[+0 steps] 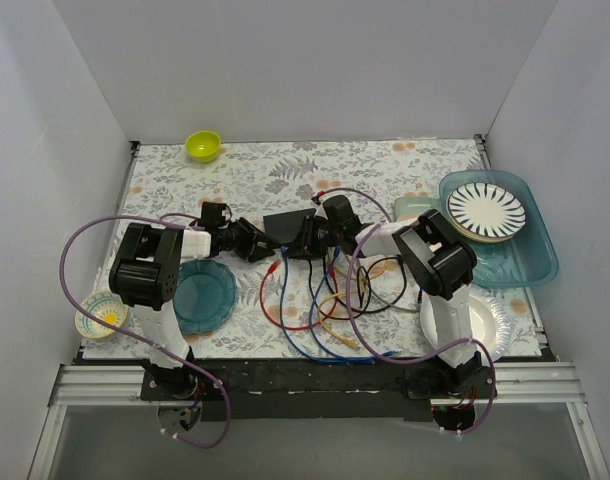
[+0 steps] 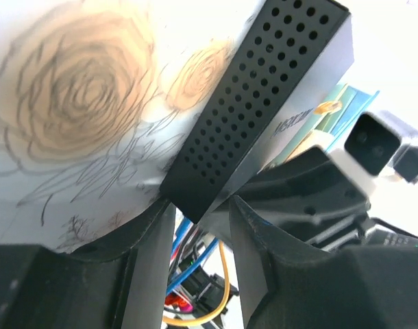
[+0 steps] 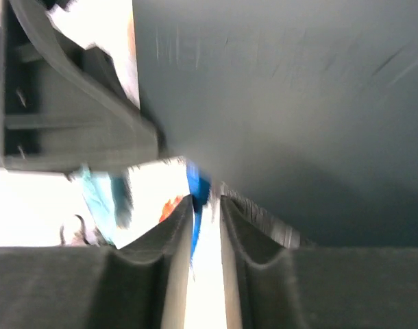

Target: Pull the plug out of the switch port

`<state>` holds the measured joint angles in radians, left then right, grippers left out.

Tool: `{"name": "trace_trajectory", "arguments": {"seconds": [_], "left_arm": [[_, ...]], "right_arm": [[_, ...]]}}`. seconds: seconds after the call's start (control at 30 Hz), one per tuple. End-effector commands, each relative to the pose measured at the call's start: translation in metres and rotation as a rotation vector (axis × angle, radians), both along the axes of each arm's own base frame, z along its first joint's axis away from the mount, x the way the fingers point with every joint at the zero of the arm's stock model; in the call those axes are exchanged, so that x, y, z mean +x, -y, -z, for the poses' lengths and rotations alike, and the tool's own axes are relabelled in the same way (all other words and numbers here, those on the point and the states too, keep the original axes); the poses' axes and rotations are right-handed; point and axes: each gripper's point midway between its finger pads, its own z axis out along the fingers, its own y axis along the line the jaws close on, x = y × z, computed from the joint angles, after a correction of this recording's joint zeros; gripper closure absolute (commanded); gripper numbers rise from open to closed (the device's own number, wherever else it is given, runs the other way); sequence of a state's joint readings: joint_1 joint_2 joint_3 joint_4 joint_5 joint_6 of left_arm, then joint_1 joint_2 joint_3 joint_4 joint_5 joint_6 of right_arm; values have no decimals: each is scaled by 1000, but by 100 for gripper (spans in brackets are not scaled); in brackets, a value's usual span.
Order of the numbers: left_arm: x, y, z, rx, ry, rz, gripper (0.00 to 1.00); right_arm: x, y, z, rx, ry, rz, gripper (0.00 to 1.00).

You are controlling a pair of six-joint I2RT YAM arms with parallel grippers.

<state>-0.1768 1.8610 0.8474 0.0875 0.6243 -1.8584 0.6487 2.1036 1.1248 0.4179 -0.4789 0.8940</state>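
The switch [image 1: 288,226] is a dark flat box lying on the flowered table between my two grippers. Red, blue, orange and black cables [image 1: 320,305] lie by its near edge. My left gripper [image 1: 257,243] is part open at the switch's left end. In the left wrist view a corner of its perforated side [image 2: 257,103] sits between my left gripper's [image 2: 199,205] jaws. My right gripper [image 1: 311,240] is at the socket edge. In the blurred right wrist view the right gripper [image 3: 207,200] is nearly closed on a blue plug [image 3: 199,188], under the switch's dark face [image 3: 291,103].
A teal plate [image 1: 203,295] and a small patterned bowl [image 1: 102,314] lie at the near left. A yellow-green bowl [image 1: 203,146] is at the back. A teal tray [image 1: 530,255] with a striped plate [image 1: 485,210] is at the right, with a white plate [image 1: 485,322] near it.
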Motion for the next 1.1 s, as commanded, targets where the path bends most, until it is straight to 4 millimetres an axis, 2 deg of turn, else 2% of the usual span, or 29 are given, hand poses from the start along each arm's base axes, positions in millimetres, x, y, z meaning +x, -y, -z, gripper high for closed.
{"name": "trace_trajectory", "arguments": {"seconds": [0.0, 0.03, 0.07, 0.13, 0.17, 0.2, 0.27, 0.3, 0.33, 0.37, 0.4, 0.43, 0.47, 0.5, 0.53, 0.57, 0.6, 0.63, 0.73, 0.93, 1.07], "left_arm": [[38, -9, -15, 25, 145, -46, 63], [39, -8, -17, 19, 154, -42, 63], [40, -6, -19, 10, 172, -34, 63], [37, -4, -21, -15, 182, -17, 63], [39, -2, -25, -25, 207, -13, 63], [35, -2, -25, -34, 210, -12, 63], [34, 0, -36, -52, 261, -1, 63], [33, 2, -39, -56, 278, 8, 62], [29, 2, -38, -58, 281, 14, 62], [29, 4, -45, -72, 311, 27, 62], [27, 7, -46, -80, 318, 39, 62], [24, 9, -47, -87, 323, 49, 62], [23, 11, -52, -95, 344, 61, 62], [21, 13, -52, -97, 349, 74, 62], [20, 16, -52, -93, 363, 90, 62], [19, 17, -52, -92, 372, 100, 62], [18, 19, -48, -88, 369, 110, 62], [17, 20, -46, -87, 367, 118, 62], [11, 20, -35, -90, 342, 125, 62], [0, 13, -20, -44, 329, 116, 63], [4, 4, -18, 26, 345, 72, 63]], "right_arm": [[-25, 30, 7, -231, -11, -80, 66], [-18, 30, -9, -237, 43, -79, 65], [-19, 36, -12, -271, 36, -72, 65], [-8, 42, -20, -312, 72, -36, 63], [-1, 43, -31, -321, 94, -23, 63], [8, 46, -34, -341, 114, 6, 63], [24, 43, -45, -336, 145, 43, 64], [35, 46, -48, -342, 148, 74, 65], [42, 45, -41, -349, 131, 88, 66], [58, 40, -54, -327, 156, 110, 68], [72, 44, -55, -328, 149, 147, 71], [80, 43, -44, -337, 131, 157, 72], [91, 42, -45, -327, 132, 167, 73], [111, 36, -62, -298, 160, 182, 77], [115, 37, -43, -334, 119, 171, 79], [121, 36, -41, -343, 115, 168, 82], [134, 31, -54, -323, 143, 171, 87], [132, 35, -36, -358, 102, 156, 89], [127, 38, -27, -365, 83, 137, 99], [110, 44, -16, -351, 76, 118, 99], [103, 45, -6, -358, 52, 90, 99]]}}
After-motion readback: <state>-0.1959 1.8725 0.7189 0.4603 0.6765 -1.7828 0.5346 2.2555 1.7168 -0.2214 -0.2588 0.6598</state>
